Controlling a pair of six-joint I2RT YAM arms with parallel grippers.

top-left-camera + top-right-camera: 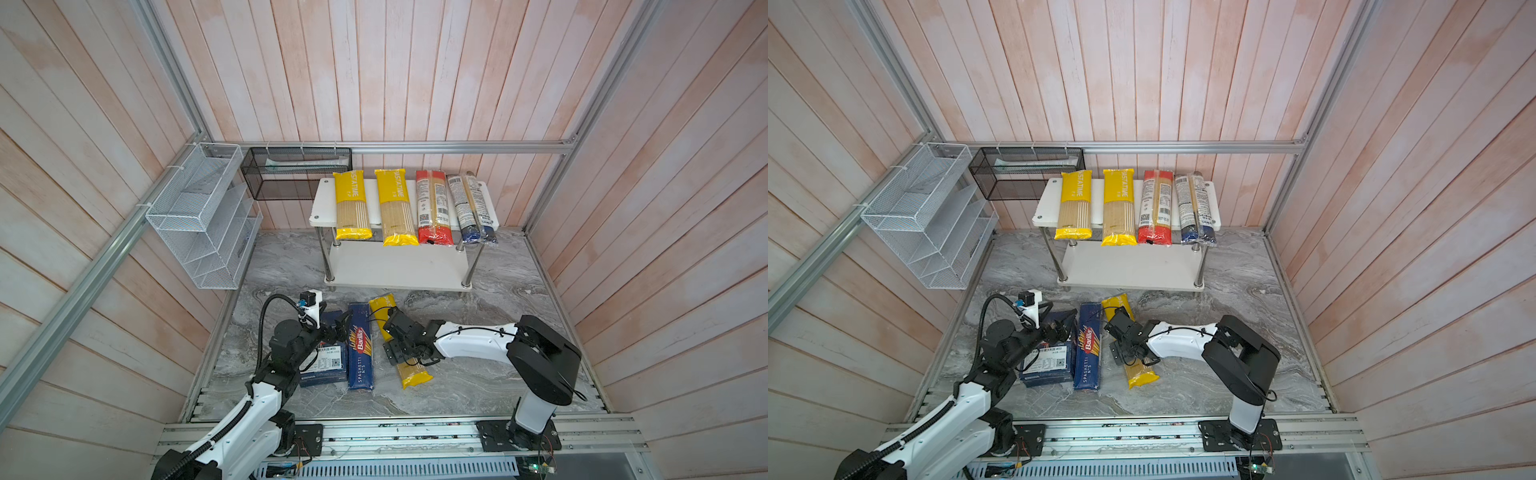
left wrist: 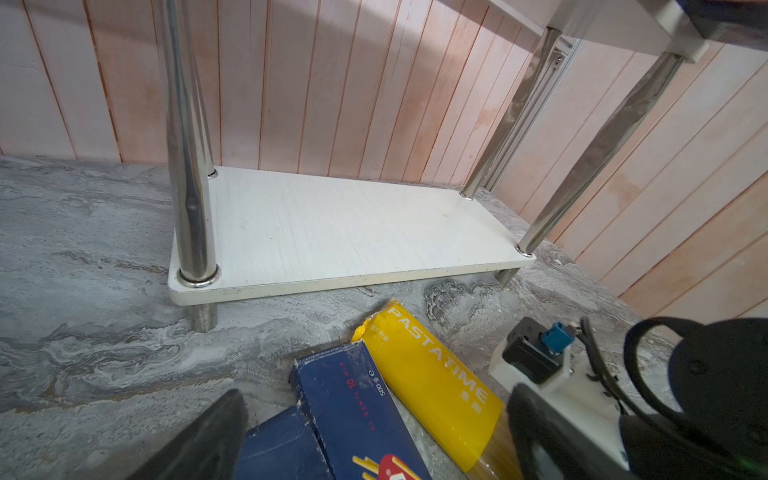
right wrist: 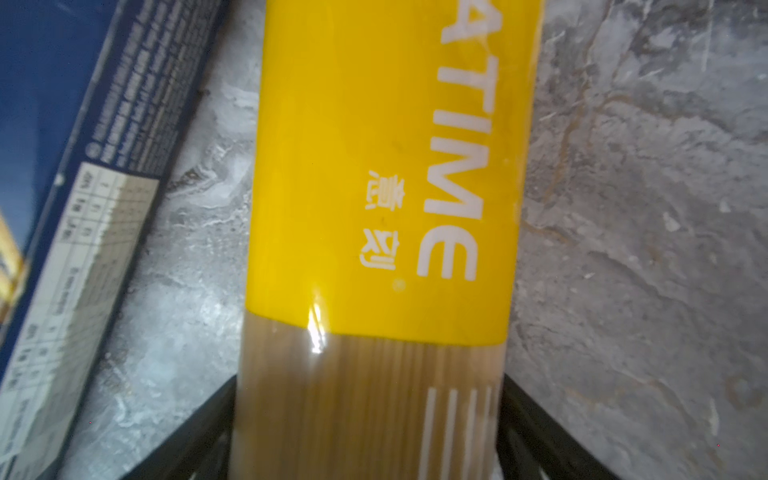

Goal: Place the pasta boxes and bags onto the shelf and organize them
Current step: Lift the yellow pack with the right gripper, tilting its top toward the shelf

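- Currently, four of the five bags lie side by side on the top board of the shelf (image 1: 322,203): first yellow PASTATIME bag (image 1: 352,205), second yellow PASTATIME bag (image 1: 395,208), red-ended bag (image 1: 434,208), dark-blue-ended bag (image 1: 471,205).
- The lower tier (image 1: 395,266) carries nothing.
- Remaining on the surface (image 1: 478,332): wide Barilla box (image 1: 326,365), SPAGHETTI N.5 box (image 1: 360,349), third PASTATIME bag (image 1: 413,374).
- Right tool (image 3: 370,428): jaws apart, one against each long edge of the third PASTATIME bag, which lies flat; a firm clamp cannot be confirmed.
- Left tool (image 1: 341,323): jaws appear apart over the far end of the wide Barilla box, holding nothing.
- Judgement: over half complete; three items left.
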